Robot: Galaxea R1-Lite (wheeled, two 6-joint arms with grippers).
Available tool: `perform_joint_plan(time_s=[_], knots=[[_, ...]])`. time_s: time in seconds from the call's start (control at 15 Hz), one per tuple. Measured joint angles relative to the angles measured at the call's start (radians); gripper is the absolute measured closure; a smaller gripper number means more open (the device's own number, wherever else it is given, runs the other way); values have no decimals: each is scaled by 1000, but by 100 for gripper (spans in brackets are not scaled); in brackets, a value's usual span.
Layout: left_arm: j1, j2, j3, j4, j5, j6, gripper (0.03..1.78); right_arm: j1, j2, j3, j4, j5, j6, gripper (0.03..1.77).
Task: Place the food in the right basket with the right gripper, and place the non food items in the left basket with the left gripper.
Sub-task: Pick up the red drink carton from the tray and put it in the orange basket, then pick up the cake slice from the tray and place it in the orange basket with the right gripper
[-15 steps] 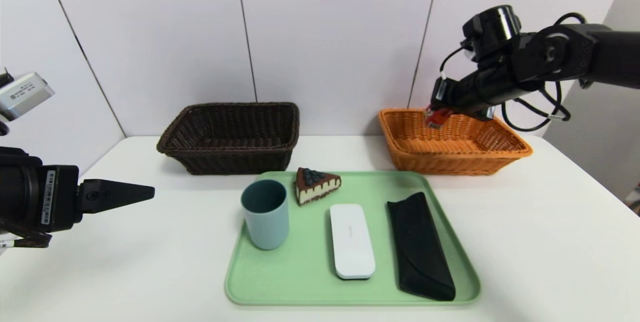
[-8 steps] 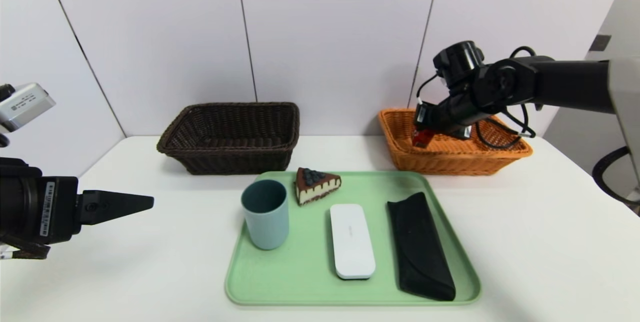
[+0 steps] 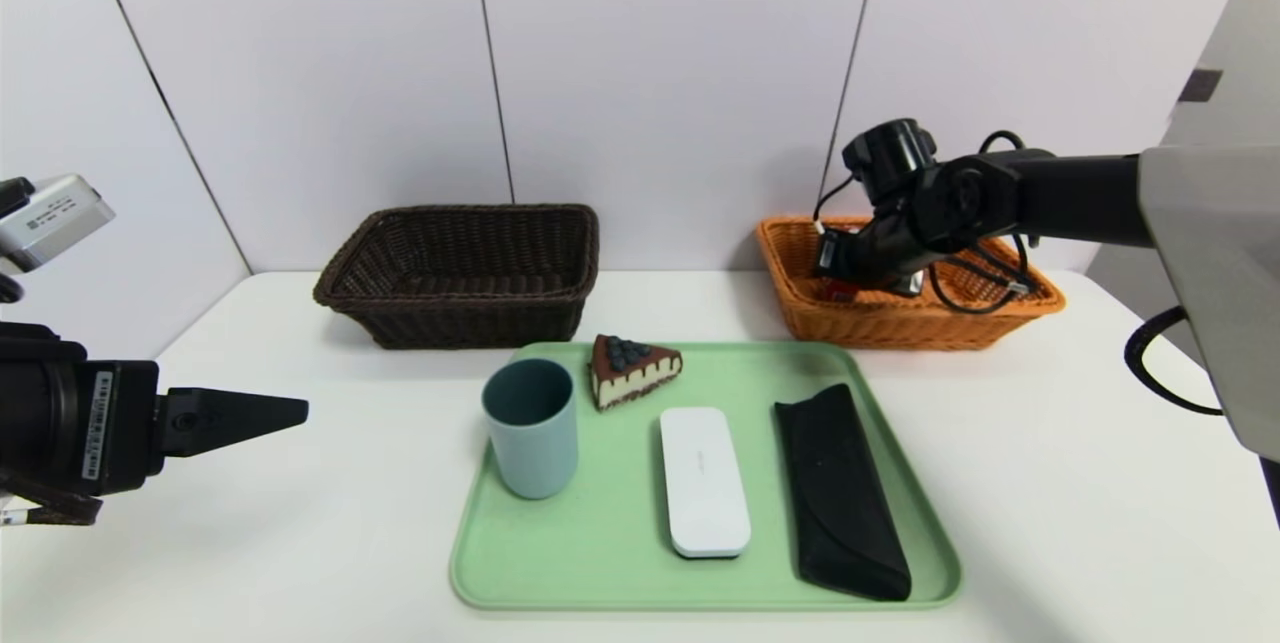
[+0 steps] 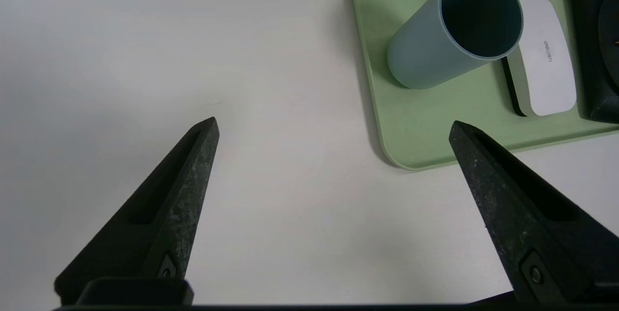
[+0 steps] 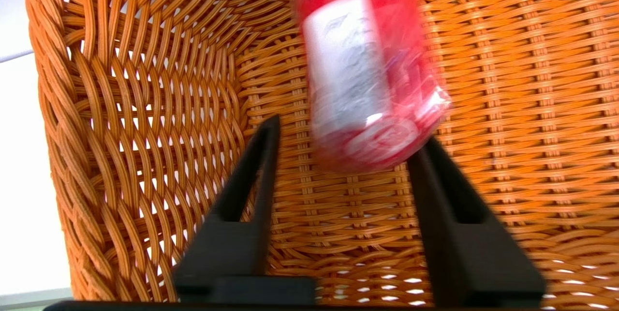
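White table [image 3: 1050, 483], grey wall. My right gripper [image 5: 346, 132] sits in the orange basket [image 3: 1000, 318], fingers apart, red carton [image 5: 360, 79] dropping free. Left gripper [image 4: 333, 125] parked wide open. On the tray [image 3: 610, 563] I've got pouch [image 3: 840, 488], case [image 3: 703, 481], cup [image 3: 530, 428], cake [image 3: 630, 370] left; brown basket [image 3: 460, 273] empty.

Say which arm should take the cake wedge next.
Right. The right gripper stands open inside the orange basket with the red carton loose in front of it, and food goes there. The cake wedge sits nearby on the tray.
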Motion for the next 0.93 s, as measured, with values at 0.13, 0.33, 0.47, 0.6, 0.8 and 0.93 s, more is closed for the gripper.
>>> perform_joint_plan(time_s=[0.13,0.33,0.47,0.6,0.8,0.93], knots=[[0,0,0,0,0,0,12,1,-1,0,0,-1,0,70],[0,0,0,1,0,0,12,2,-35,0,1,-2,2,50],[0,0,4,3,0,0,12,6,-85,0,8,-2,10,41],[0,-2,5,3,0,0,12,23,-150,0,12,-14,27,34],[0,-9,11,3,1,-1,12,99,-252,1,22,-26,102,26],[0,-15,18,3,1,-1,12,176,-308,3,68,-31,174,22]])
